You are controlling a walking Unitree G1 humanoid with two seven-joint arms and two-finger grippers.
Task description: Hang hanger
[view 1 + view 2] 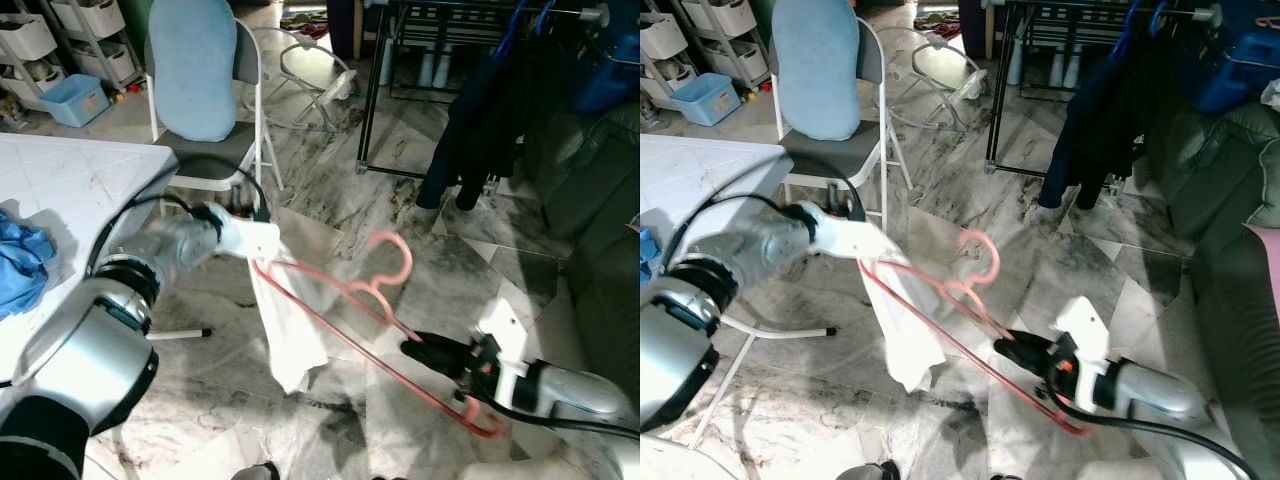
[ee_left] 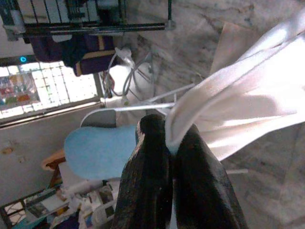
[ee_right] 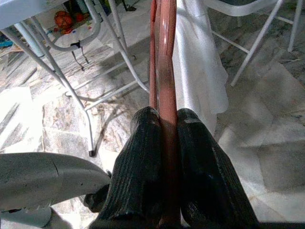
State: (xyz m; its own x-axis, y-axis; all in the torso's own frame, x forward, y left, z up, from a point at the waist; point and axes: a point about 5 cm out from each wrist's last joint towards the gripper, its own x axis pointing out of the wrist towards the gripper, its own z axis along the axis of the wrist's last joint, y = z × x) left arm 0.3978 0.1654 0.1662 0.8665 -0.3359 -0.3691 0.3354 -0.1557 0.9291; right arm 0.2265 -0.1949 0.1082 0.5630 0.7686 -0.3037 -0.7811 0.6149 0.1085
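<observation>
Grey-veined marble floor (image 1: 330, 190); folding chair (image 1: 205, 90) at 11 o'clock, garment rack (image 1: 470, 40) with dark clothes at 1 o'clock. Pink hanger (image 1: 385, 300) held mid-air at centre, hook up. Right tool (image 1: 415, 350) at 5 o'clock, fingers clamped on the hanger's upper sloping arm. White cloth (image 1: 290, 320) hanging from the left tool's fingers; left tool (image 1: 262, 240) at 9 o'clock, fingers pinched on that cloth. White counter (image 1: 70, 190) at far left.
</observation>
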